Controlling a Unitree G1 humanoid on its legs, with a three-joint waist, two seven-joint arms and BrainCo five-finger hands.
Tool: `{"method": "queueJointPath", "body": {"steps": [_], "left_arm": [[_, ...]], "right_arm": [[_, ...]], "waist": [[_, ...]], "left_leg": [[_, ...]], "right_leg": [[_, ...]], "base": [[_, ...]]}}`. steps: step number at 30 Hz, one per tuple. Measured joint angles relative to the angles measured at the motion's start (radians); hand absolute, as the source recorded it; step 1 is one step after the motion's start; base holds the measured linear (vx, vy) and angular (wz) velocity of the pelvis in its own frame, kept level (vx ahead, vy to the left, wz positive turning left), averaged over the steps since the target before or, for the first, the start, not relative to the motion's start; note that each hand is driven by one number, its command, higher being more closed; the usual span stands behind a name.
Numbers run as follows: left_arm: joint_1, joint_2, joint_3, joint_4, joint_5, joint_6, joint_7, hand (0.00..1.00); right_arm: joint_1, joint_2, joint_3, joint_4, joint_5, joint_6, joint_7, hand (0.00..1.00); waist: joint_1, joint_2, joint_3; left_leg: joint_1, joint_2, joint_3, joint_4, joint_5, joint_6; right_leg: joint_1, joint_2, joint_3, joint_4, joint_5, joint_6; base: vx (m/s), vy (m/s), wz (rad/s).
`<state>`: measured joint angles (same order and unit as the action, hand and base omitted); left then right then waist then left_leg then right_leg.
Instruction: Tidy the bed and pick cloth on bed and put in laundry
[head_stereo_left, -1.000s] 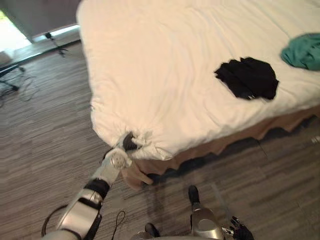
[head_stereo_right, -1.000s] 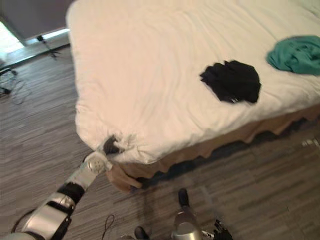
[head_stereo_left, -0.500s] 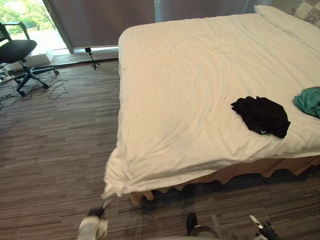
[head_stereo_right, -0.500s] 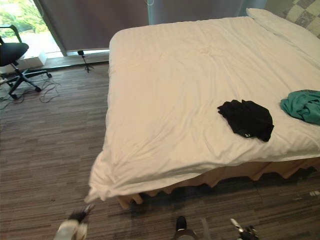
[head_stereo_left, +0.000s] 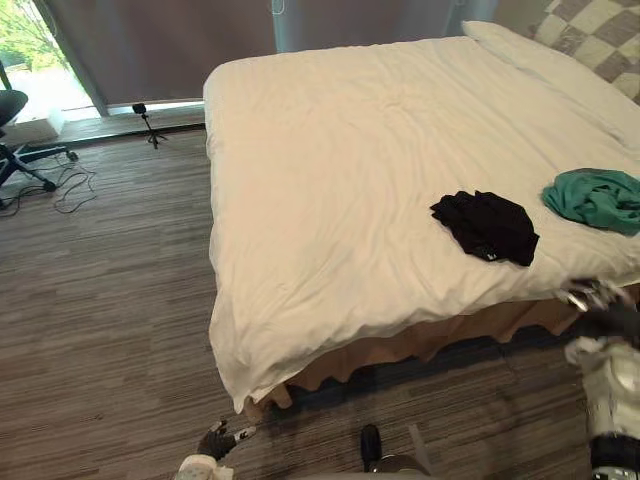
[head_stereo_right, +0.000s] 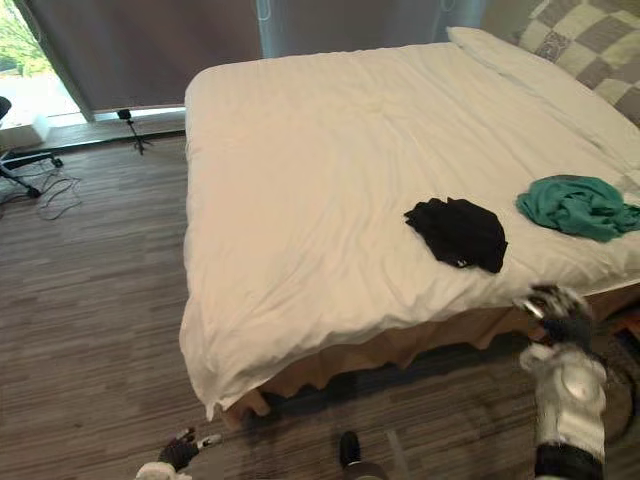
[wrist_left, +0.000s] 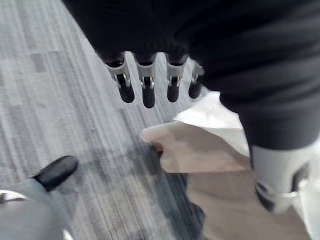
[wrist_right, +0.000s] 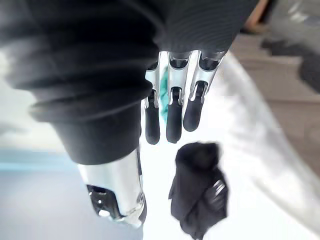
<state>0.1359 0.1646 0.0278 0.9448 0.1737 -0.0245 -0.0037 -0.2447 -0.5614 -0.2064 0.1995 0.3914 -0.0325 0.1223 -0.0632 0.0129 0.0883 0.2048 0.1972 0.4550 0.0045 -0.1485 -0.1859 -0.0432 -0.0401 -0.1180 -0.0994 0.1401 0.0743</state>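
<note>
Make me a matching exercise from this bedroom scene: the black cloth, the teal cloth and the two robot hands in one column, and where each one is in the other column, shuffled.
Column one:
1. black cloth
2. teal cloth
3. left robot hand
4. right robot hand

Column two:
A. low over the floor, below the duvet's hanging corner
B. on the duvet, nearer the pillows
C. closing at the duvet's side edge, near both cloths
D. on the duvet, farther from the pillows

Pairs: 1-D, 2-B, 3-A, 4-C.
</note>
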Motion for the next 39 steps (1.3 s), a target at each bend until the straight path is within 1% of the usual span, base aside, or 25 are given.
{"method": "queueJointPath", "body": {"steps": [3, 4, 7, 9, 11, 12, 13, 14, 16, 17, 18, 19, 21, 23, 24, 25, 26, 28, 30, 31, 33, 34, 35, 36, 39], "left_arm": [[0.004, -0.003, -0.018, 0.003, -0.001, 0.023, 0.0, 0.0], [0.004, -0.005, -0.018, 0.013, -0.001, 0.037, 0.0, 0.0], [0.003, -0.007, -0.018, 0.032, -0.007, 0.041, 0.004, 0.0], [0.007, -0.008, -0.014, 0.054, -0.042, 0.043, 0.022, 0.0], [0.006, 0.001, -0.005, 0.059, -0.049, 0.046, 0.023, 0.0], [-0.002, 0.017, -0.002, 0.057, -0.049, 0.048, 0.024, 0.0], [-0.019, 0.036, 0.012, 0.047, -0.049, 0.05, 0.027, 0.0], [-0.033, 0.042, 0.021, 0.043, -0.049, 0.05, 0.03, 0.0], [-0.08, 0.059, 0.034, 0.023, -0.048, 0.05, 0.046, 0.0], [-0.093, 0.058, 0.033, 0.006, -0.047, 0.043, 0.049, 0.0], [-0.099, 0.057, 0.031, -0.003, -0.047, 0.037, 0.05, 0.0], [-0.114, 0.051, 0.021, -0.019, -0.061, 0.029, 0.058, 0.0], [-0.125, 0.044, 0.0, -0.021, -0.092, 0.028, 0.068, 0.0], [-0.139, 0.041, -0.058, -0.019, -0.154, 0.027, 0.082, 0.0], [-0.147, 0.04, -0.072, -0.019, -0.161, 0.027, 0.086, 0.0], [-0.163, 0.041, -0.11, -0.02, -0.168, 0.021, 0.091, 0.0], [-0.175, 0.043, -0.151, -0.023, -0.179, 0.012, 0.099, 0.0], [-0.193, 0.054, -0.201, -0.026, -0.213, 0.012, 0.108, 0.0], [-0.229, 0.055, -0.275, -0.029, -0.291, 0.025, 0.107, 0.0], [-0.239, 0.054, -0.297, -0.029, -0.307, 0.033, 0.107, 0.0], [-0.25, 0.045, -0.328, -0.029, -0.328, 0.032, 0.091, 0.0], [-0.249, 0.036, -0.332, -0.029, -0.331, 0.025, 0.077, 0.0], [-0.249, 0.033, -0.332, -0.029, -0.331, 0.019, 0.07, 0.0], [-0.242, 0.031, -0.332, -0.029, -0.329, -0.007, 0.055, 0.0], [-0.218, 0.032, -0.319, -0.029, -0.304, -0.058, 0.043, 0.0]], "right_arm": [[-0.119, -0.009, 0.128, -0.034, 0.004, 0.028, 0.073, 1.0], [-0.197, -0.01, 0.207, -0.035, 0.01, 0.044, 0.117, 1.0], [-0.281, -0.002, 0.305, -0.055, 0.052, 0.079, 0.169, 1.0], [-0.354, 0.051, 0.411, -0.07, 0.089, 0.098, 0.211, 1.0], [-0.389, 0.115, 0.489, -0.076, 0.091, 0.114, 0.233, 1.0], [-0.417, 0.166, 0.548, -0.073, 0.091, 0.126, 0.231, 1.0], [-0.457, 0.221, 0.603, -0.059, 0.091, 0.129, 0.222, 1.0], [-0.474, 0.246, 0.619, -0.053, 0.09, 0.128, 0.216, 1.0], [-0.548, 0.329, 0.651, 0.036, 0.089, 0.123, 0.203, 1.0], [-0.58, 0.348, 0.651, 0.084, 0.089, 0.12, 0.191, 1.0], [-0.595, 0.352, 0.651, 0.106, 0.089, 0.116, 0.186, 1.0], [-0.632, 0.355, 0.65, 0.147, 0.091, 0.1, 0.18, 1.0], [-0.655, 0.357, 0.65, 0.173, 0.09, 0.079, 0.174, 1.0], [-0.68, 0.354, 0.649, 0.217, 0.086, 0.063, 0.147, 1.0], [-0.681, 0.353, 0.645, 0.221, 0.085, 0.063, 0.139, 1.0], [-0.681, 0.333, 0.637, 0.234, 0.083, 0.063, 0.124, 1.0], [-0.681, 0.311, 0.63, 0.254, 0.083, 0.064, 0.111, 1.0], [-0.677, 0.287, 0.612, 0.262, 0.083, 0.074, 0.096, 1.0], [-0.69, 0.257, 0.605, 0.296, 0.091, 0.083, 0.099, 1.0], [-0.695, 0.261, 0.607, 0.322, 0.093, 0.087, 0.099, 1.0], [-0.722, 0.263, 0.611, 0.436, 0.101, 0.09, 0.111, 1.0], [-0.734, 0.256, 0.613, 0.518, 0.106, 0.089, 0.131, 1.0], [-0.738, 0.25, 0.613, 0.55, 0.115, 0.087, 0.139, 1.0], [-0.74, 0.235, 0.613, 0.627, 0.136, 0.08, 0.156, 1.0], [-0.713, 0.188, 0.599, 0.744, 0.154, 0.09, 0.218, 1.0]], "waist": [[0.018, -0.008, 0.0], [0.031, -0.009, 0.0], [0.065, -0.011, 0.0], [0.093, -0.016, 0.003], [0.117, -0.035, 0.017], [0.133, -0.065, 0.039], [0.159, -0.099, 0.087], [0.168, -0.112, 0.115], [0.192, -0.141, 0.211], [0.214, -0.137, 0.257], [0.221, -0.133, 0.276], [0.229, -0.123, 0.32], [0.229, -0.094, 0.347], [0.224, -0.047, 0.374], [0.222, -0.036, 0.38], [0.219, -0.01, 0.394], [0.219, 0.01, 0.401], [0.219, 0.037, 0.403], [0.227, 0.086, 0.419], [0.23, 0.103, 0.42], [0.242, 0.141, 0.424], [0.256, 0.158, 0.424], [0.262, 0.165, 0.424], [0.268, 0.172, 0.422], [0.263, 0.172, 0.422]], "left_leg": [[-0.003, -0.001, -0.007, 0.0, 0.002, -0.002], [-0.008, -0.002, -0.022, 0.0, 0.004, -0.002], [-0.023, -0.006, -0.041, -0.002, 0.016, 0.006], [-0.034, -0.011, -0.069, -0.009, 0.031, 0.012], [-0.057, -0.019, -0.096, -0.02, 0.05, 0.02], [-0.088, -0.023, -0.117, -0.019, 0.059, 0.021], [-0.118, -0.031, -0.13, -0.018, 0.074, 0.025], [-0.135, -0.034, -0.138, -0.016, 0.082, 0.026], [-0.221, -0.044, -0.173, 0.013, 0.1, 0.035], [-0.253, -0.052, -0.189, 0.021, 0.105, 0.041], [-0.269, -0.055, -0.193, 0.024, 0.107, 0.043], [-0.315, -0.071, -0.206, 0.037, 0.114, 0.041], [-0.367, -0.084, -0.214, 0.037, 0.128, 0.043], [-0.44, -0.098, -0.22, 0.023, 0.153, 0.048], [-0.455, -0.101, -0.223, 0.017, 0.162, 0.046], [-0.485, -0.107, -0.238, 0.014, 0.175, 0.053], [-0.517, -0.109, -0.255, 0.019, 0.18, 0.059], [-0.563, -0.111, -0.273, 0.03, 0.182, 0.063], [-0.616, -0.119, -0.28, 0.051, 0.182, 0.065], [-0.625, -0.122, -0.282, 0.052, 0.181, 0.066], [-0.637, -0.13, -0.28, 0.061, 0.175, 0.076], [-0.642, -0.137, -0.275, 0.075, 0.167, 0.087], [-0.642, -0.141, -0.273, 0.078, 0.164, 0.089], [-0.642, -0.151, -0.27, 0.085, 0.157, 0.093], [-0.637, -0.165, -0.25, 0.121, 0.13, 0.106]], "right_leg": [[0.001, -0.002, -0.008, 0.0, 0.003, -0.001], [0.004, -0.004, -0.019, 0.0, 0.003, -0.002], [0.0, -0.01, -0.036, 0.0, 0.014, -0.012], [0.0, -0.018, -0.062, 0.0, 0.022, -0.016], [-0.004, -0.029, -0.085, 0.0, 0.028, -0.019], [-0.028, -0.036, -0.096, 0.0, 0.038, -0.021], [-0.056, -0.046, -0.098, 0.0, 0.051, -0.019], [-0.068, -0.05, -0.1, 0.0, 0.058, -0.024], [-0.115, -0.071, -0.131, 0.005, 0.08, -0.021], [-0.136, -0.082, -0.137, 0.006, 0.086, -0.021], [-0.147, -0.086, -0.14, 0.007, 0.088, -0.018], [-0.178, -0.101, -0.149, 0.007, 0.084, -0.002], [-0.226, -0.114, -0.154, 0.007, 0.087, 0.009], [-0.301, -0.132, -0.16, 0.008, 0.084, 0.021], [-0.317, -0.135, -0.166, 0.008, 0.086, 0.025], [-0.341, -0.142, -0.181, 0.008, 0.103, 0.038], [-0.364, -0.145, -0.191, 0.008, 0.11, 0.03], [-0.398, -0.149, -0.202, 0.008, 0.135, 0.006], [-0.435, -0.154, -0.204, 0.008, 0.148, -0.007], [-0.444, -0.157, -0.203, 0.008, 0.152, -0.01], [-0.452, -0.165, -0.196, 0.008, 0.155, -0.009], [-0.454, -0.172, -0.188, 0.008, 0.156, -0.008], [-0.454, -0.174, -0.184, 0.008, 0.156, -0.007], [-0.455, -0.184, -0.176, 0.008, 0.16, -0.002], [-0.446, -0.2, -0.15, 0.008, 0.168, 0.01]], "base": [[-0.04, -0.018, 0.1], [-0.03, -0.016, 0.2], [-0.04, -0.02, 0.24], [-0.06, -0.019, 0.32], [-0.11, -0.016, 0.35], [-0.16, -0.03, 0.35], [-0.16, -0.039, 0.28], [-0.19, -0.05, 0.23], [-0.25, -0.055, 0.57], [-0.19, -0.026, 0.57], [-0.16, 0.02, 0.38], [-0.15, 0.028, 0.3], [-0.1, 0.03, 0.2], [-0.05, 0.035, 0.11], [-0.02, 0.043, 0.23], [0.0, 0.04, 0.3], [0.01, 0.044, 0.36], [0.01, 0.038, 0.29], [0.0, 0.057, 0.21], [0.0, 0.079, 0.09], [0.0, 0.09, 0.04], [0.0, 0.085, 0.0], [-0.01, 0.087, -0.05], [-0.02, 0.093, -0.08], [-0.03, 0.112, -0.13]]}}
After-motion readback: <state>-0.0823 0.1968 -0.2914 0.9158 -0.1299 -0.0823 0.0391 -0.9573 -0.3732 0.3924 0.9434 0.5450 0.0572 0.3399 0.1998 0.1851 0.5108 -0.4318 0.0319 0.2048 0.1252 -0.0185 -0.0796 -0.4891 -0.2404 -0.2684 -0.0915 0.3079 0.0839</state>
